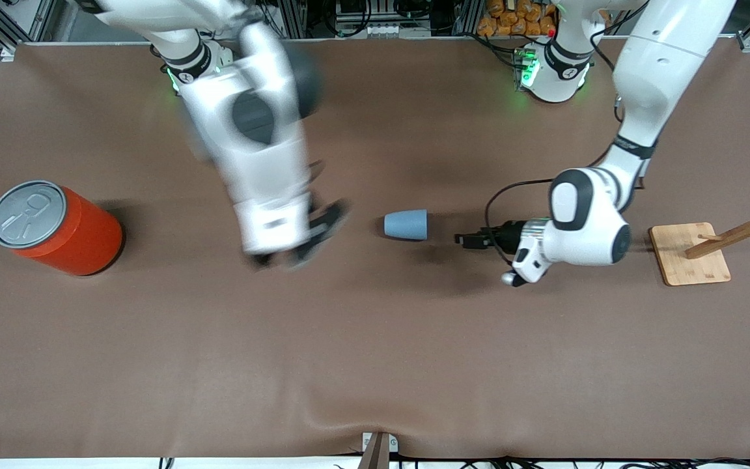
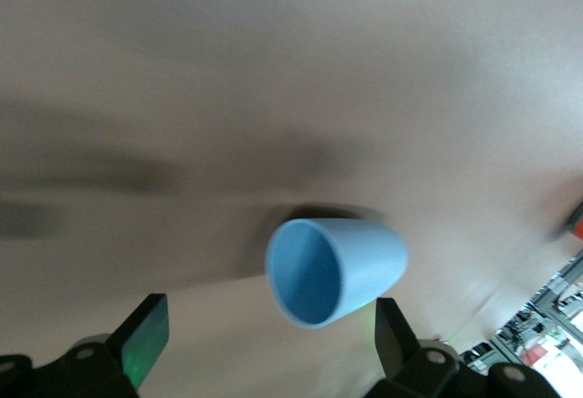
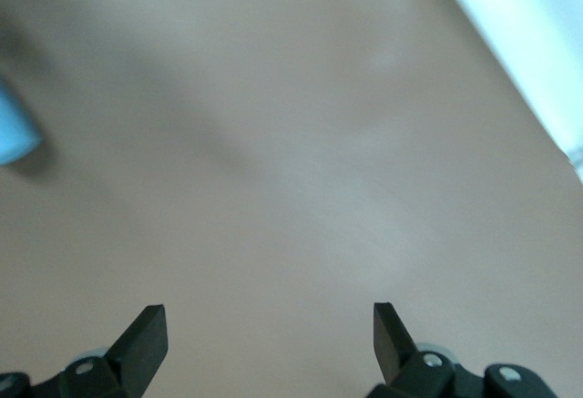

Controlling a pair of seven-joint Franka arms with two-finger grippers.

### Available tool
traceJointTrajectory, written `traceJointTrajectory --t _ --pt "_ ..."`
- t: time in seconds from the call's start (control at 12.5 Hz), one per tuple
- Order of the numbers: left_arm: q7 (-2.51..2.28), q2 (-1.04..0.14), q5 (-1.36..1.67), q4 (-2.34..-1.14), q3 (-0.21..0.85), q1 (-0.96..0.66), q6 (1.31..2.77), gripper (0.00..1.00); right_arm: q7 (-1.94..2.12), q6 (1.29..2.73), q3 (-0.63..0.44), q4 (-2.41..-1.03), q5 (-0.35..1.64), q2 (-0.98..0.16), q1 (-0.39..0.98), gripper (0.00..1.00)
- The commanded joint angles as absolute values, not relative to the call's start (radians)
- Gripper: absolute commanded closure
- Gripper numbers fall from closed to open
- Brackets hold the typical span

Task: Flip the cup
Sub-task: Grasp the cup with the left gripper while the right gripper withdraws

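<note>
The cup (image 1: 406, 225) lies on its side near the middle of the brown bench (image 1: 375, 365), its wider open mouth turned toward the left arm's end and its narrow closed bottom toward the right arm's end. The left pincer (image 1: 468, 240) sits low over the bench just beside the cup on the left arm's side, pointing at the mouth but apart from it. In the left wrist view the cup (image 2: 335, 270) shows its darker blue inside between the two spread fingers (image 2: 146, 339), which hold nothing and do not touch it. The right pincer (image 1: 300, 251) hangs over the bench on the cup's other flank, toward the right arm's end, high up and well away from the cup; its fingers (image 3: 148, 336) stand wide apart and empty, with only a sliver of the cup (image 3: 14, 138) at the edge of the right wrist view. An orange can (image 1: 56, 228) stands at the right arm's end, well apart from the cup, and a wooden rack (image 1: 691, 254) sits at the left arm's end.
</note>
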State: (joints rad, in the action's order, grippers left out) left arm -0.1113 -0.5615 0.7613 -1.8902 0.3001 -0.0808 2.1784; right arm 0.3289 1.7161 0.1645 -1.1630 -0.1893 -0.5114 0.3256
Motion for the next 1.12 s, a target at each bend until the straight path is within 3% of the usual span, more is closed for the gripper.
traceJointTrajectory --t 0.0,0.32,0.64,0.8,0.96,1.04 --pt "-0.104 -0.6 0.837 -1.891 0.301 -0.173 2.288 0.0 0.302 1.706 0.18 -1.201 -0.164 -0.396 0.247 0.0" --pt "-0.103 -0.63 0.945 -1.887 0.301 -0.238 2.347 0.0 0.304 1.543 0.203 -1.201 -0.091 -0.344 0.004 0.0" --pt "-0.104 -0.646 0.96 -1.89 0.302 -0.261 2.364 0.0 0.157 1.462 0.187 -1.223 -0.044 -0.246 -0.087 0.0" --pt "-0.103 -0.65 0.96 -1.893 0.302 -0.267 2.362 0.04 -0.036 1.427 0.187 -1.313 -0.034 -0.152 -0.086 0.0" --pt "-0.103 -0.649 0.96 -1.888 0.301 -0.276 2.362 0.71 -0.077 1.43 0.149 -1.438 0.02 -0.028 -0.081 0.0" --pt "-0.104 -0.644 0.957 -1.887 0.301 -0.279 2.362 0.99 -0.078 1.465 0.144 -1.545 0.029 0.059 -0.078 0.0"
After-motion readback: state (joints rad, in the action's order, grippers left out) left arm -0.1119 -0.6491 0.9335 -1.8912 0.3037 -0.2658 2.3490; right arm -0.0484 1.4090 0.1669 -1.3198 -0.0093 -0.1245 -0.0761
